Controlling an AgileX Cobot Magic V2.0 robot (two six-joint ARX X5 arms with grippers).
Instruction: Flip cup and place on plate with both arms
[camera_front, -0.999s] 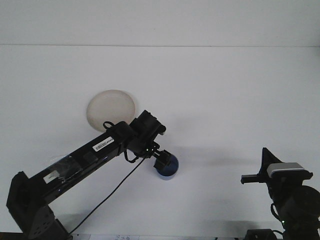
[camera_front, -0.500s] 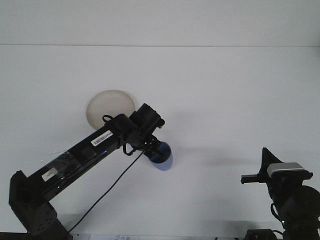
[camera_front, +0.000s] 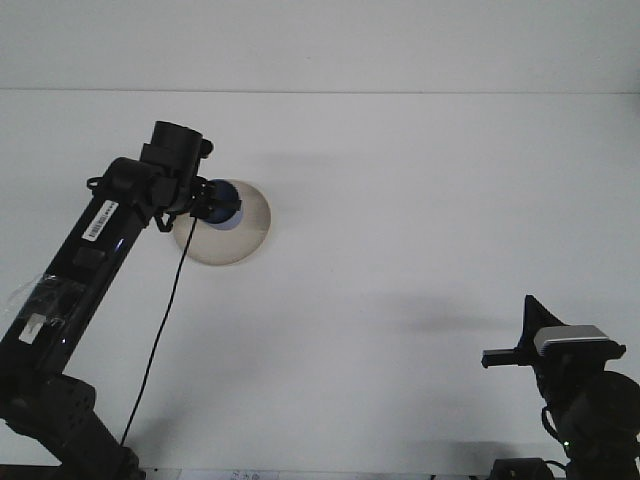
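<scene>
Blue cup (camera_front: 226, 204) clamped in our left gripper (camera_front: 212, 203) fingers, hanging over the plate (camera_front: 245, 240) upper left, ready for set-down; nothing in the right gripper (camera_front: 497, 357).

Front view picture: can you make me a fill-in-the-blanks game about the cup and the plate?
1. The cup held by the left gripper is coloured ____.
2. The cup is in front of the round ____.
3. The right gripper holds ____.
4. The table is coloured ____.

Missing words: blue; plate; nothing; white
</scene>
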